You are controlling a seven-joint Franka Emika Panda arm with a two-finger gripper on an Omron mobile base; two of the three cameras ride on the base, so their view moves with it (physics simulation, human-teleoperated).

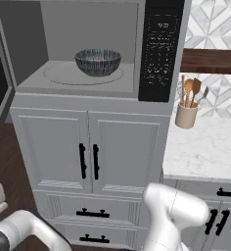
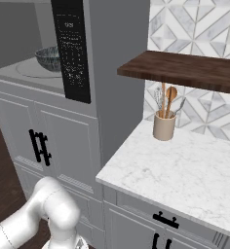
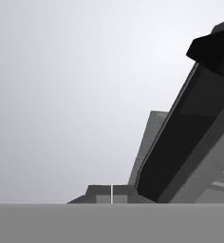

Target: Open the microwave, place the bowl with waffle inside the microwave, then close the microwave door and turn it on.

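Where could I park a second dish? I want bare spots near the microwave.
The marble counter is bare in front of and right of the utensil cup, which sits at the backsplash. Inside the microwave, the bowl sits on the turntable's right side; the turntable's left part is free.

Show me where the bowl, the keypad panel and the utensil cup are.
bowl (image 1: 98, 62), left base view, its patterned outer wall.
keypad panel (image 1: 159, 54), left base view, middle of the black face.
utensil cup (image 2: 164, 125), right base view, its tan side.
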